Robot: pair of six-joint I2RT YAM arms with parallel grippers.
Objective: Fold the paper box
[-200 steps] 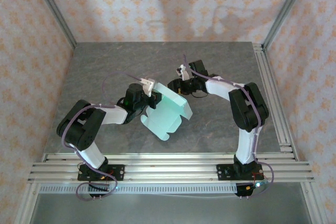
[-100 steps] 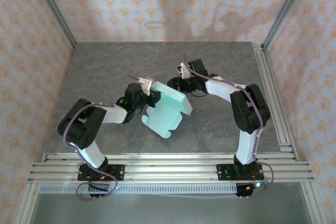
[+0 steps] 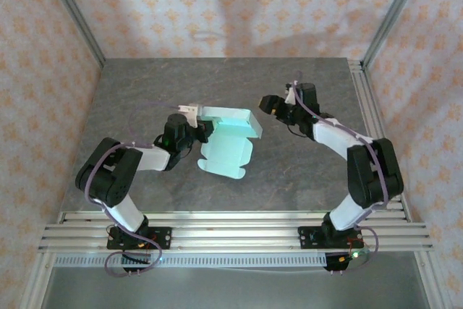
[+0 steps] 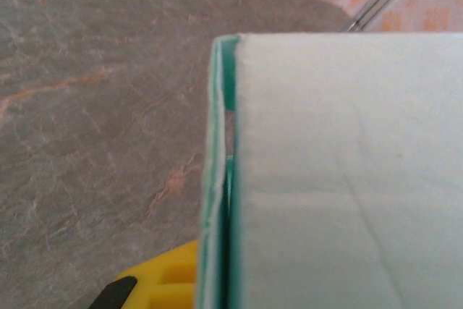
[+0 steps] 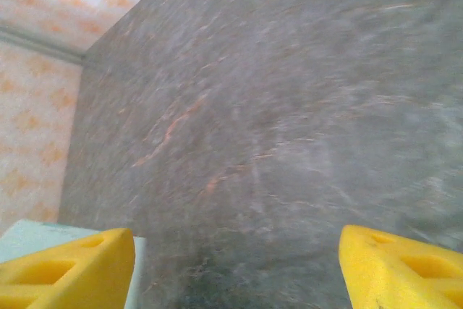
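Observation:
The paper box (image 3: 230, 146) is a pale mint-green card blank near the middle of the table, with a raised folded flap (image 3: 235, 119) along its far side. My left gripper (image 3: 202, 129) is shut on the blank's left edge. In the left wrist view the card (image 4: 340, 179) runs edge-on between the jaws, with one yellow finger (image 4: 159, 276) showing to its left. My right gripper (image 3: 268, 104) hangs open to the right of the box, apart from it. Its yellow fingers (image 5: 65, 265) stand wide over bare table, and a corner of the paper box (image 5: 29, 233) peeks behind the left one.
The grey stone-patterned table (image 3: 304, 171) is walled by patterned panels. Aluminium rails (image 3: 376, 128) run along its right side and its near edge (image 3: 231, 226), where both arm bases are bolted.
My right gripper has drawn back to the right, away from the box, and opened wider. The left gripper has shifted slightly left and turned the blank, which now lies flatter.

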